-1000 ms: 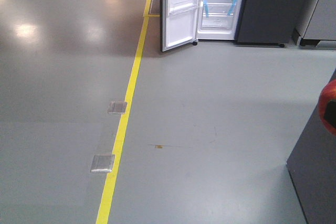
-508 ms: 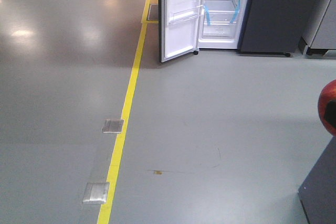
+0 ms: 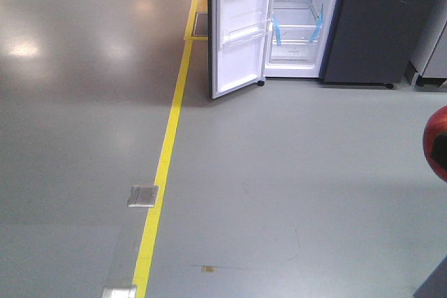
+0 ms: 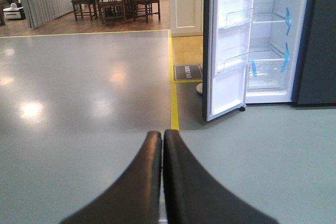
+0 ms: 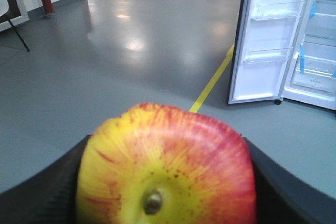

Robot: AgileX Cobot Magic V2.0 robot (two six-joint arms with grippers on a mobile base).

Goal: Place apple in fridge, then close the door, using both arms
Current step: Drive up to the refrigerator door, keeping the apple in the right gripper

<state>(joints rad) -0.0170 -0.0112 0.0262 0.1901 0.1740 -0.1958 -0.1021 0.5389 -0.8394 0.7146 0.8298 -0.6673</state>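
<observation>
One apple (image 5: 168, 156), bottom cropped, clasped by right fingers (image 5: 37, 195) | left fingers (image 4: 139, 182) pressed together

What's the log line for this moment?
left tool: shut, empty | right tool: shut on apple | door: open | fridge: ahead, apple not yet inside

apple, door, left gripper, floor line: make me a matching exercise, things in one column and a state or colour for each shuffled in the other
Things
1. apple
2. door
3. left gripper
4. floor line

States or colours
A. shut, empty
B. plain yellow
C. gripped, red and yellow
D. swung open

Pairs: 1-C, 2-D, 3-A, 4-B
</observation>
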